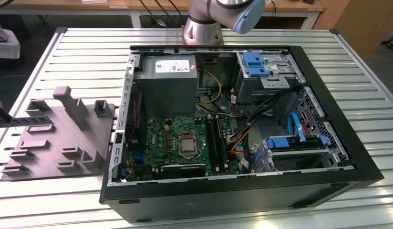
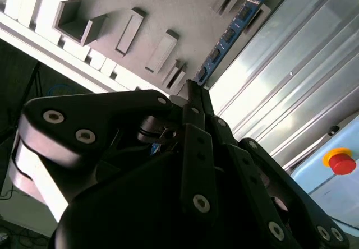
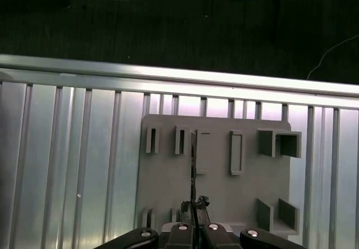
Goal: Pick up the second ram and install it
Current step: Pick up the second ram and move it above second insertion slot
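The second ram (image 2: pixel 230 33) is a thin blue board with dark chips. It sticks out from the tips of my gripper (image 2: pixel 193 89), which is shut on one end of it. In the first wrist view the ram (image 3: pixel 193 170) is seen edge-on as a thin dark line running out from the gripper (image 3: pixel 194 205), well above the gray holder block (image 3: pixel 216 170). The holder block (image 1: pixel 56 138) lies on the slatted table at the exterior view's left, beside the open computer case (image 1: pixel 241 191). The green motherboard (image 1: pixel 183 140) lies inside the case with its long black socket strips (image 1: pixel 215 138).
The arm's base (image 1: pixel 203 28) stands behind the case. In the case are a gray power supply (image 1: pixel 164 86), drive cages with blue clips (image 1: pixel 263 67) and loose cables (image 1: pixel 247 129). A red button (image 2: pixel 340 162) sits on a pale box near the table. The slatted table's edge (image 3: pixel 168 75) borders dark floor.
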